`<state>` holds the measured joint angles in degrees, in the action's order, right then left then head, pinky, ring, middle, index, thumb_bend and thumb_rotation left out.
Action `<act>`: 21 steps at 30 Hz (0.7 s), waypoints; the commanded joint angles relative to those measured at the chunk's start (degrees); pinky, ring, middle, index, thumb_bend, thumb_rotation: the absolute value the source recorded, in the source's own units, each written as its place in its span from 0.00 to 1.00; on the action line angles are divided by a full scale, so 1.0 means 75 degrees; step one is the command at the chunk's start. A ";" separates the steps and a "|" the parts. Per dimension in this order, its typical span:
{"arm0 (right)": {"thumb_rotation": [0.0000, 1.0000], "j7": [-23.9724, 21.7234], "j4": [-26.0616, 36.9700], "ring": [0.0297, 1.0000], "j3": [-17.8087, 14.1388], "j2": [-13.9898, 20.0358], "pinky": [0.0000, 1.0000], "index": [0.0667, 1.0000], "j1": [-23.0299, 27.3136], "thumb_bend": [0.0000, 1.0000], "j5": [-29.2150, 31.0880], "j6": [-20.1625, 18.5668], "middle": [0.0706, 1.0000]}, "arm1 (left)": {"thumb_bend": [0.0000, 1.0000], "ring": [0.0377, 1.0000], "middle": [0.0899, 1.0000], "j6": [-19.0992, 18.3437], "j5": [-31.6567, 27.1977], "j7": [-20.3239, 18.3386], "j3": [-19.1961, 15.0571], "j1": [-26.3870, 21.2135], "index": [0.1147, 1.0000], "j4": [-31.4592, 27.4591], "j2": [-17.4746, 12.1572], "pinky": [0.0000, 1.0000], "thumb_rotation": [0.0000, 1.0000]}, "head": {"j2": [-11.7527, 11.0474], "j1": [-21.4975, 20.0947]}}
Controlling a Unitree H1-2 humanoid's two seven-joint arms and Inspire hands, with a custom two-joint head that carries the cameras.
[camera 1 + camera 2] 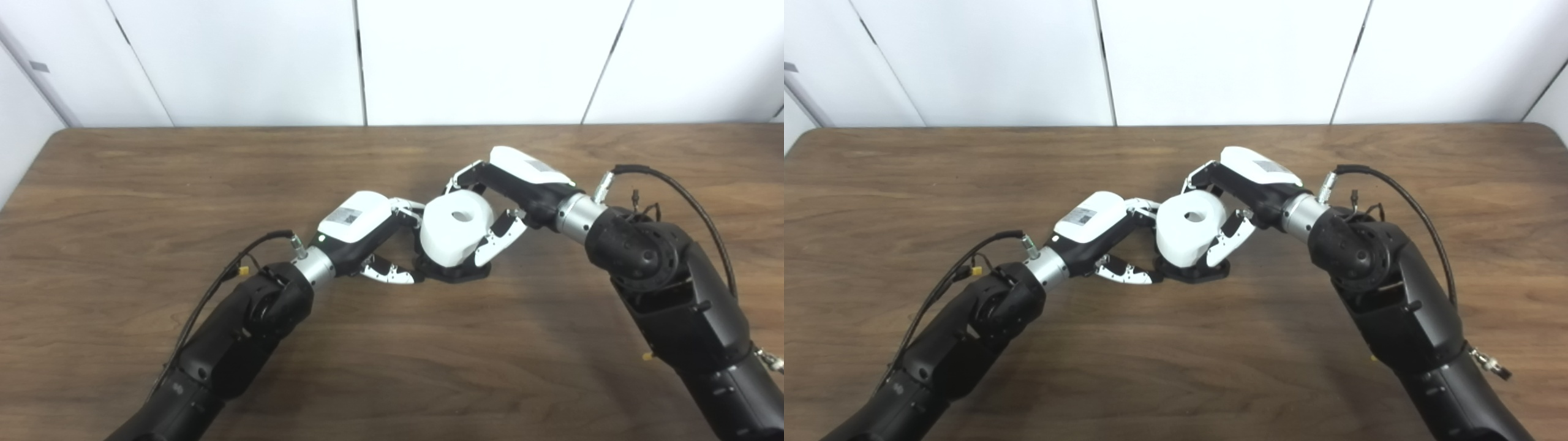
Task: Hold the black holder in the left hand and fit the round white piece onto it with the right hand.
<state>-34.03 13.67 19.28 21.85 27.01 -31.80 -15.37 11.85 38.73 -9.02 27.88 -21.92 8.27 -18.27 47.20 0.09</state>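
Round white piece (pixel 456 228) sits on the black holder (pixel 453 272) at frame centre, right hand (pixel 520 190) clasping it, left hand (pixel 367 236) gripping the holder.

The round piece (pixel 456 226) sits on top of the holder (pixel 453 272), and the holder is held above the table (pixel 122 184) near the middle. The left hand (pixel 367 236) is just left of the holder, with fingers (pixel 389 274) touching its low edge. The right hand (pixel 517 190) is to the right and behind, with fingers on both sides of the round piece.
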 commanded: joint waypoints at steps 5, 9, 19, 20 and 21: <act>0.13 -0.0123 0.0294 0.75 -0.0040 0.0273 0.69 0.44 0.0308 0.52 -0.0011 0.0003 0.70 | 0.52 0.84 0.82 0.0000 -0.0027 -0.0485 0.0171 0.0131 0.42 0.0141 -0.0057 0.71 0.07 | 0.0028 0.0011; 0.13 -0.0141 0.0328 0.74 -0.0066 0.0298 0.67 0.44 0.0312 0.52 0.0007 0.0037 0.70 | 0.52 0.84 0.82 0.0029 -0.0031 -0.0462 0.0170 0.0129 0.42 0.0155 -0.0057 0.71 0.07 | 0.0037 0.0030; 0.13 -0.0211 0.0291 0.74 -0.0054 0.0299 0.68 0.44 0.0276 0.52 0.0042 0.0099 0.69 | 0.52 0.84 0.82 0.0006 -0.0048 -0.0483 0.0183 0.0111 0.42 0.0147 -0.0024 0.70 0.07 | 0.0065 0.0003; 0.13 -0.0229 0.0289 0.74 -0.0047 0.0294 0.68 0.44 0.0271 0.52 0.0045 0.0085 0.69 | 0.52 0.84 0.82 0.0001 -0.0043 -0.0480 0.0185 0.0110 0.42 0.0146 -0.0017 0.70 0.07 | 0.0067 0.0005; 0.13 -0.0237 0.0278 0.75 -0.0042 0.0291 0.69 0.44 0.0263 0.52 0.0057 0.0090 0.69 | 0.52 0.84 0.82 0.0003 -0.0039 -0.0477 0.0190 0.0104 0.42 0.0152 -0.0008 0.70 0.07 | 0.0073 0.0020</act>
<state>-35.95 14.31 19.37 23.08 27.11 -31.66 -15.36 11.85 38.52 -9.09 27.85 -22.07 8.29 -18.30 47.64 0.09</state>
